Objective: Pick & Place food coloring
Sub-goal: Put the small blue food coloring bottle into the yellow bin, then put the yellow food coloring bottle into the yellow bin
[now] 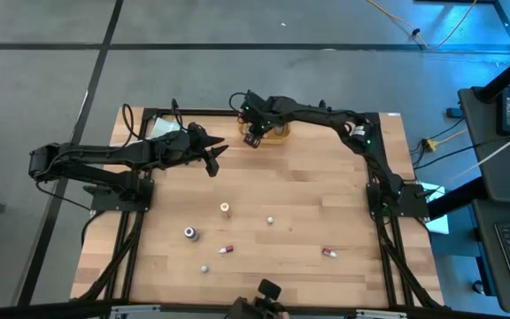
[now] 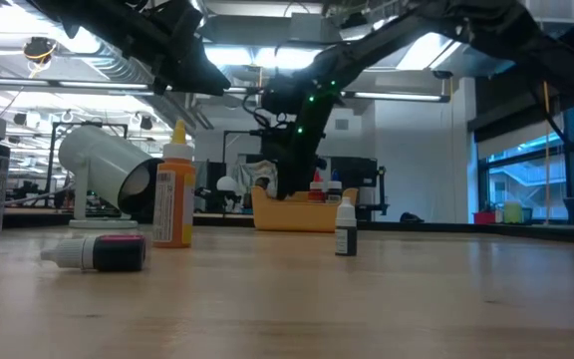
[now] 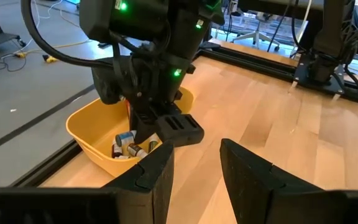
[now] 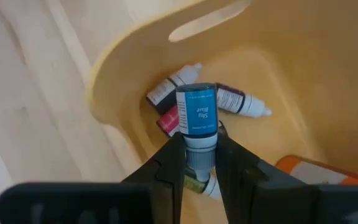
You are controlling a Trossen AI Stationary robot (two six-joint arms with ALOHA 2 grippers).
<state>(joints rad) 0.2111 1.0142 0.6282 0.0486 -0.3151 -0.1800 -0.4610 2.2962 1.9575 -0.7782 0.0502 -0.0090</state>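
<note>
A blue-labelled food coloring bottle (image 4: 196, 112) is in my right gripper (image 4: 199, 149), which is shut on it above the inside of the yellow bin (image 4: 123, 62) at the table's far edge (image 1: 282, 133). Several bottles (image 4: 166, 93) lie on the bin's floor. More food coloring rests on the table: an upright orange bottle (image 1: 225, 209), a purple one (image 1: 190, 233), two red ones (image 1: 227, 251) (image 1: 329, 253) and a small white one (image 1: 271, 219). My left gripper (image 3: 194, 155) hangs open left of the bin, holding nothing. My right gripper pinches the blue bottle by its white neck end (image 4: 199, 144) between its two fingers. The fingers slant down from above toward the bin. The labelled body sticks out beyond the fingertips, pointing down into the bin, clear of the bottles below.
A large white cylinder sits on a stand at the low view's left, in the background beyond the table. A pink-labelled bottle (image 2: 98, 251) lies flat near the camera, and a dark one (image 2: 345, 227) stands mid-table. Bare wood spreads between the scattered bottles.
</note>
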